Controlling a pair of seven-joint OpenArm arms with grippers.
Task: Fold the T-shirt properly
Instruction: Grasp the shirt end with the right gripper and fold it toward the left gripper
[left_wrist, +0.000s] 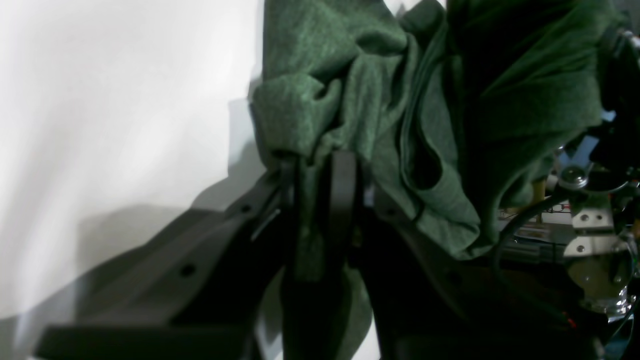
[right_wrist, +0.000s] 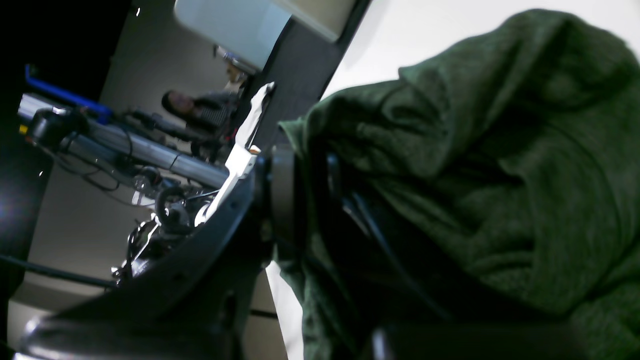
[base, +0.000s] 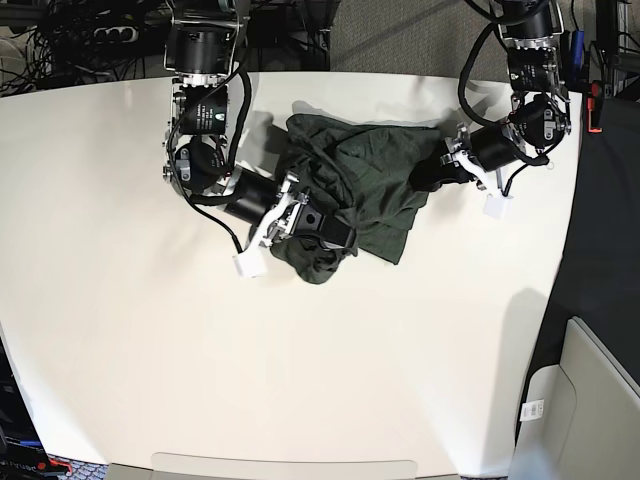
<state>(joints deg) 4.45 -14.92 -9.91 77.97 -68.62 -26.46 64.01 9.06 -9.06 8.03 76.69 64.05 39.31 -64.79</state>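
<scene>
Dark olive-green knit, bunched and rumpled: we see the T-shirt (base: 355, 195) lying in a heap near the far middle of the white table (base: 150, 350), strung between both arms. Our left gripper (left_wrist: 320, 165) is nearly closed, with a fold of cloth pinched between its jaws. Our right gripper (right_wrist: 305, 200) is likewise clamped on fabric at the heap's opposite edge.

A: Worktop (base: 130, 330) white, wide, with a curved front edge. Grey floor beyond the far edge.

B: Cables (base: 70, 30) tangled at the far left corner, near a power strip (base: 105, 33). Right of the worktop, a dark floor strip and a pale bin (base: 590, 400) bearing a small white label (base: 532, 408).

A: Blue bar (right_wrist: 65, 92) in the right wrist view, past the worktop.
</scene>
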